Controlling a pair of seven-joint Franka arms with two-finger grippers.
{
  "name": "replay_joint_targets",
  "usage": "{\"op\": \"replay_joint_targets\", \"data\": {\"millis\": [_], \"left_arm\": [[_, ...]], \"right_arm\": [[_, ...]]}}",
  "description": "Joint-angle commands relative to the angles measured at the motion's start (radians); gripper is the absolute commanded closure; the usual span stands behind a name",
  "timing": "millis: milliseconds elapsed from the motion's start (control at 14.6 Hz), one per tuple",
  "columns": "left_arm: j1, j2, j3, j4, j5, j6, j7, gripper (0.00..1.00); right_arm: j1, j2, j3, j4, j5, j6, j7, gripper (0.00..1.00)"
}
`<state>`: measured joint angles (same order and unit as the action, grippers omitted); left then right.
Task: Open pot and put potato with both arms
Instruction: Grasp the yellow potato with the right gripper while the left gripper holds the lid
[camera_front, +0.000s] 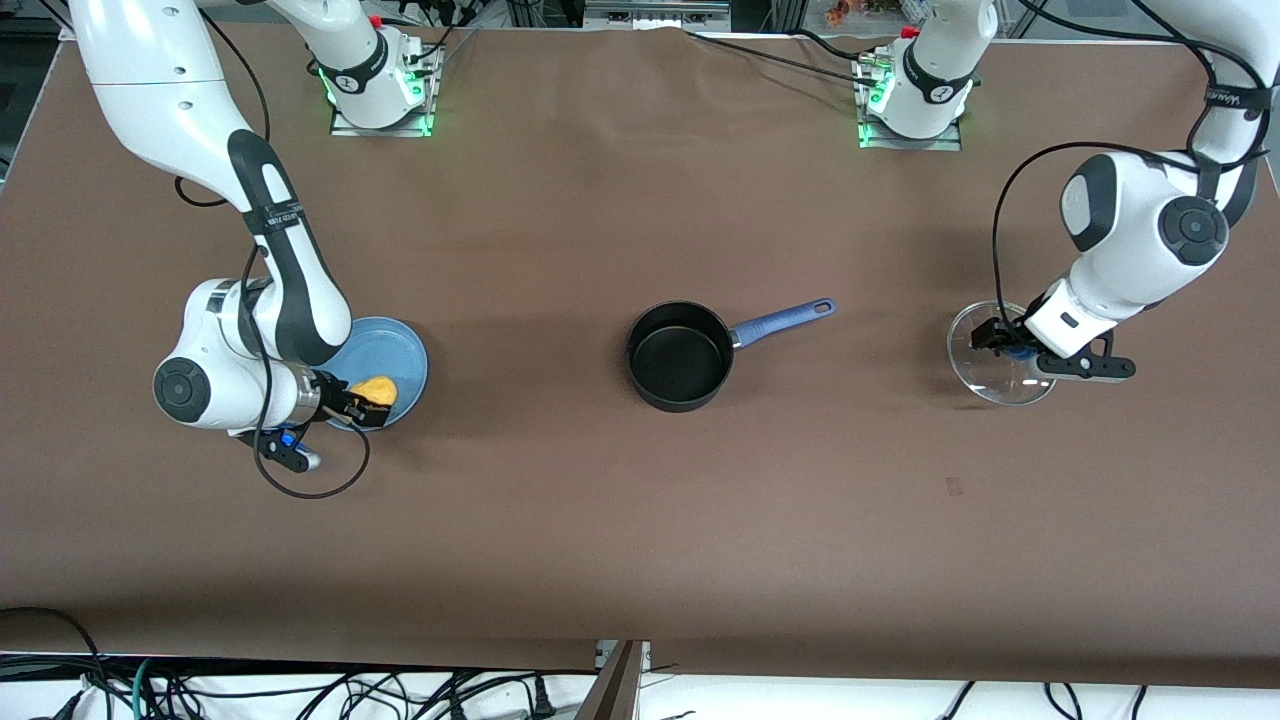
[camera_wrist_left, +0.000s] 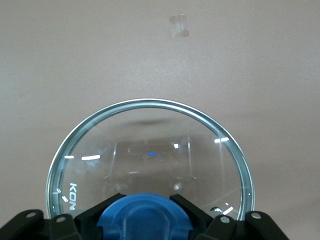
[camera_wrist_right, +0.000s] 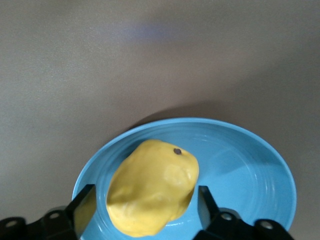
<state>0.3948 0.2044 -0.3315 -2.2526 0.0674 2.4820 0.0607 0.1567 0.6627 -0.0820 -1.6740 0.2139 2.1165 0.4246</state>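
Observation:
The black pot (camera_front: 680, 355) stands open mid-table, its blue handle (camera_front: 785, 320) pointing toward the left arm's end. Its glass lid (camera_front: 990, 375) hangs above the table at the left arm's end. My left gripper (camera_front: 1005, 340) is shut on the lid's blue knob (camera_wrist_left: 145, 220), and the glass (camera_wrist_left: 150, 145) spreads out past the fingers. The yellow potato (camera_front: 375, 388) lies on a blue plate (camera_front: 385, 345) at the right arm's end. My right gripper (camera_front: 358, 405) is open, with one finger on each side of the potato (camera_wrist_right: 152, 192) and a gap at both sides.
A small tape mark (camera_front: 955, 486) sits on the brown table cover, nearer the front camera than the lid. Both arm bases stand along the table's back edge. Cables hang past the front edge.

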Motion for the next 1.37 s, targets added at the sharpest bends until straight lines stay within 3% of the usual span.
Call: {"op": "replay_joint_targets", "data": {"millis": [0, 344, 618, 824, 962, 1168, 1305], "left_arm": [[0.004, 0.003, -0.006, -0.038, -0.024, 0.067, 0.027, 0.78], [0.001, 0.023, -0.006, -0.071, -0.012, 0.13, 0.016, 0.79], [-0.002, 0.055, -0.006, -0.079, -0.008, 0.167, -0.019, 0.79], [-0.008, 0.069, -0.006, -0.085, 0.005, 0.189, -0.041, 0.79], [-0.008, 0.081, -0.006, -0.087, 0.078, 0.193, -0.091, 0.79], [-0.011, 0.108, -0.008, -0.085, 0.35, 0.195, -0.328, 0.79], [-0.01, 0.125, -0.012, -0.085, 0.481, 0.195, -0.45, 0.79]], "right_arm": [[-0.005, -0.002, 0.005, -0.016, 0.016, 0.017, 0.005, 0.21], [-0.003, -0.003, 0.005, -0.013, 0.019, 0.008, 0.005, 0.46], [0.001, -0.014, 0.008, -0.001, 0.085, -0.016, 0.012, 0.5], [0.0, -0.024, 0.047, 0.045, 0.111, -0.067, 0.118, 0.5], [0.001, -0.04, 0.088, 0.077, 0.111, -0.11, 0.225, 0.5], [0.006, -0.041, 0.169, 0.134, 0.111, -0.116, 0.418, 0.5], [0.049, -0.031, 0.186, 0.172, 0.111, -0.102, 0.54, 0.5]]}}
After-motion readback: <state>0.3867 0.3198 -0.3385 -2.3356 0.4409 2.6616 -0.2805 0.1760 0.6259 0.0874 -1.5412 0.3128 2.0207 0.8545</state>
